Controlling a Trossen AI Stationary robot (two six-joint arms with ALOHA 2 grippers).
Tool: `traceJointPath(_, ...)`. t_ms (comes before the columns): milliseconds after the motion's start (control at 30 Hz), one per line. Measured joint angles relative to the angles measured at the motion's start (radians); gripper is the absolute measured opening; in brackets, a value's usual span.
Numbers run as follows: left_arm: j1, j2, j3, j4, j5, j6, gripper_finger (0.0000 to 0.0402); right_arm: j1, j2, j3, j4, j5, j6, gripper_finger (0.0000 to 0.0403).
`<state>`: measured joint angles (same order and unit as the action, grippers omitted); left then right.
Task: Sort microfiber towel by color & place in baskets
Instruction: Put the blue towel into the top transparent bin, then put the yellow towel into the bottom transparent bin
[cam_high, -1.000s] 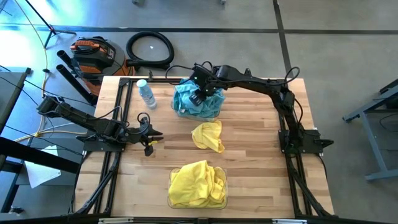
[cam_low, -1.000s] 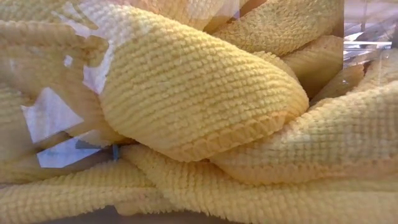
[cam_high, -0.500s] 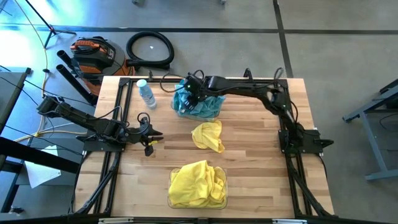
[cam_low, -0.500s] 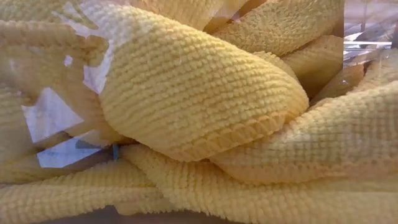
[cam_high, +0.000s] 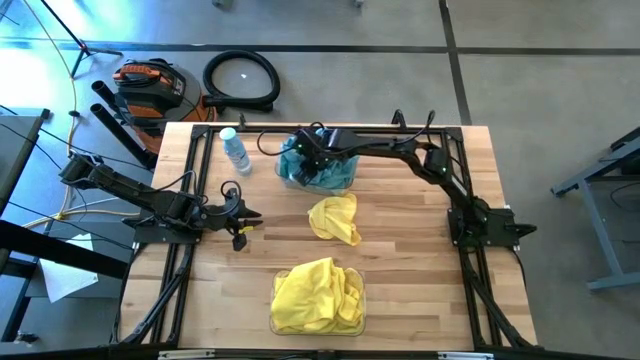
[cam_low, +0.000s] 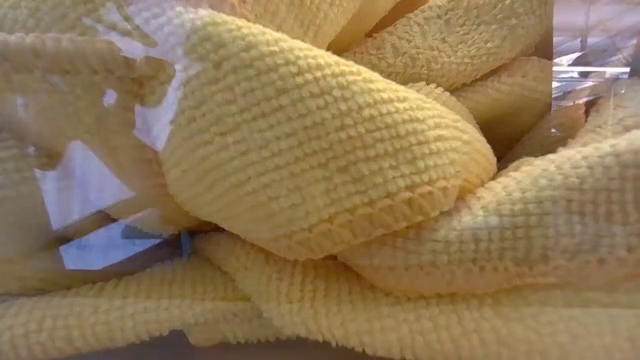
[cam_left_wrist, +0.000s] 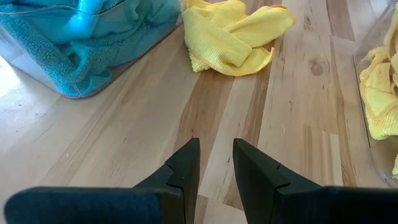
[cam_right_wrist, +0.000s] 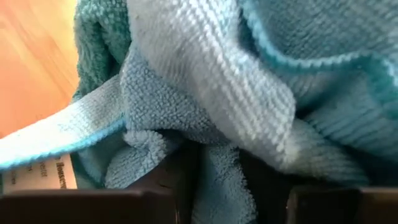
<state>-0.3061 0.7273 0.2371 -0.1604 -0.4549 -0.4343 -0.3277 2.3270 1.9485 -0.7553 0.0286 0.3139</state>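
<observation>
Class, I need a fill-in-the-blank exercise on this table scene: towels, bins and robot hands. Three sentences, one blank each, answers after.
1. The loose towel lying on the table between the two bins is ____.
2. The right hand is down in the bin of ____ towels.
3. The left hand holds ____.

Answers: yellow; teal-blue; nothing

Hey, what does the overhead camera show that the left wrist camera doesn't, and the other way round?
Only the high view shows the water bottle, the right gripper down in the teal towels, and the whole table. Only the left wrist view shows, close up, the left gripper with a gap between its fingers and nothing in it. Both show the teal towels in one basket, the loose yellow towel, and the yellow towels in the other basket.
</observation>
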Motion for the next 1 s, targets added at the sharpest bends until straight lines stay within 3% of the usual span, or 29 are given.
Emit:
traceJointPath(467,0.0,0.0,0.0,0.0,0.0,0.0,0.0085,0.009,-0.256,-0.007,-0.101,0.027,0.001,0.0124)
traceJointPath(667,0.0,0.0,0.0,0.0,0.0,0.0,0.0085,0.039,-0.341,-0.02,-0.16,0.135,-0.009,0.0124)
traceJointPath(767,0.0,0.0,0.0,-0.001,0.0,0.0,0.0085,0.061,-0.415,-0.147,-0.132,0.166,-0.012,0.0124)
traceJointPath(1000,0.0,0.0,0.0,-0.008,0.002,-0.009,0.0085,0.136,-0.764,-0.73,0.155,0.189,0.169,0.0124)
